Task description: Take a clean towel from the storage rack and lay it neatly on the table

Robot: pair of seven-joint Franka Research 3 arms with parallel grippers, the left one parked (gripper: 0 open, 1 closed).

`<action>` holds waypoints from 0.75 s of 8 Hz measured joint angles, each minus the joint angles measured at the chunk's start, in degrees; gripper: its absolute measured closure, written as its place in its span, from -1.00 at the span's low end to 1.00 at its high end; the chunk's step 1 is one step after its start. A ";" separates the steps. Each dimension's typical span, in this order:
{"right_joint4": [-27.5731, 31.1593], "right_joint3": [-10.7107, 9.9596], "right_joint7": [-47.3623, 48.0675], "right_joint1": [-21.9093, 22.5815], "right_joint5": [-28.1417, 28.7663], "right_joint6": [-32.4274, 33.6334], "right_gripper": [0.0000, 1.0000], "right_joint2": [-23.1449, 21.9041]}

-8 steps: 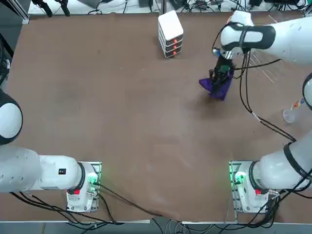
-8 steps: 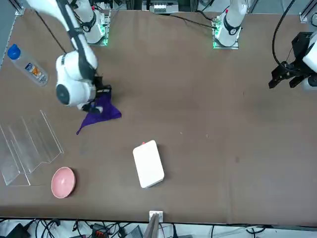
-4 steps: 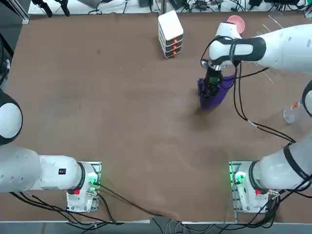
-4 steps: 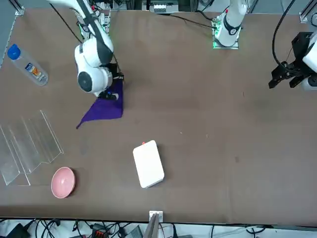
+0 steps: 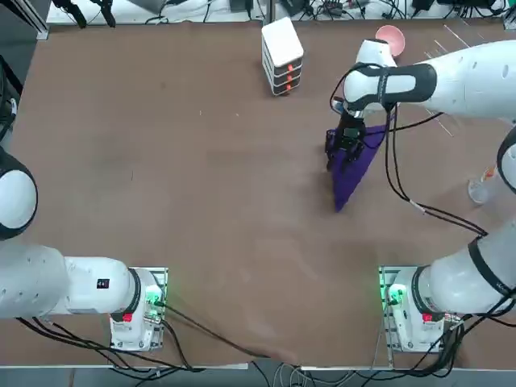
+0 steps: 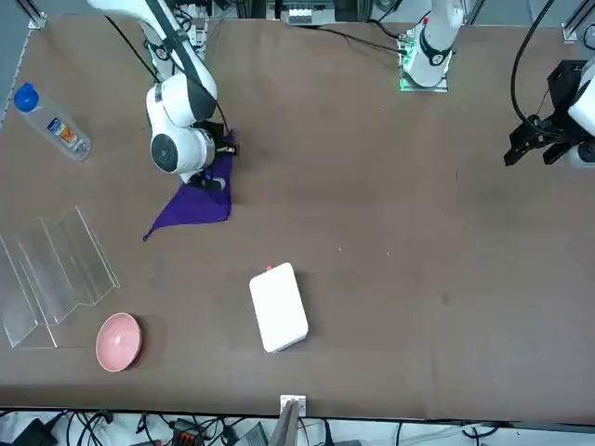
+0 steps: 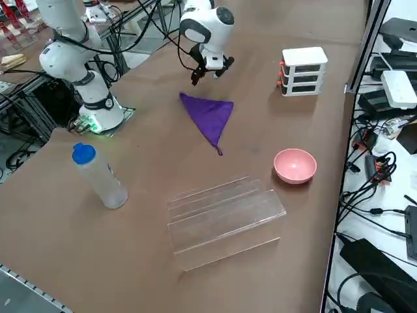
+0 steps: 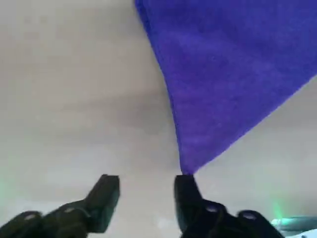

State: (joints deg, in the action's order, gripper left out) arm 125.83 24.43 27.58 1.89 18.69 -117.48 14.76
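Towel (image 7: pixel 208 118) lies as a triangle on the worktop (image 7: pixel 163 124); my right hand (image 8: pixel 147 186) stands wide open near one corner.

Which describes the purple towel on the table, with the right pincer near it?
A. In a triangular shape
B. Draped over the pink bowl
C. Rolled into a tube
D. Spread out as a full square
A: the towel shows three main corners on the table, while the right pincer, open, is over the table near one corner.

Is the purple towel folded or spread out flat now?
Folded: the towel lies on the table as a triangle, not opened out to a full square.
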 joint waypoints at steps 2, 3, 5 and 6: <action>-2.32 -0.28 9.08 -1.14 -0.06 -3.37 -1.00 -0.94; -2.88 -0.52 13.12 -2.04 -3.01 -5.17 -0.86 -0.98; -3.66 -1.03 18.96 -2.87 -15.86 -5.87 -0.47 0.77; -5.37 -1.04 20.93 -2.78 -20.94 -5.48 -0.07 2.86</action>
State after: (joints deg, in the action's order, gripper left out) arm 120.45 23.39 48.51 -0.88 -2.25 -122.96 17.62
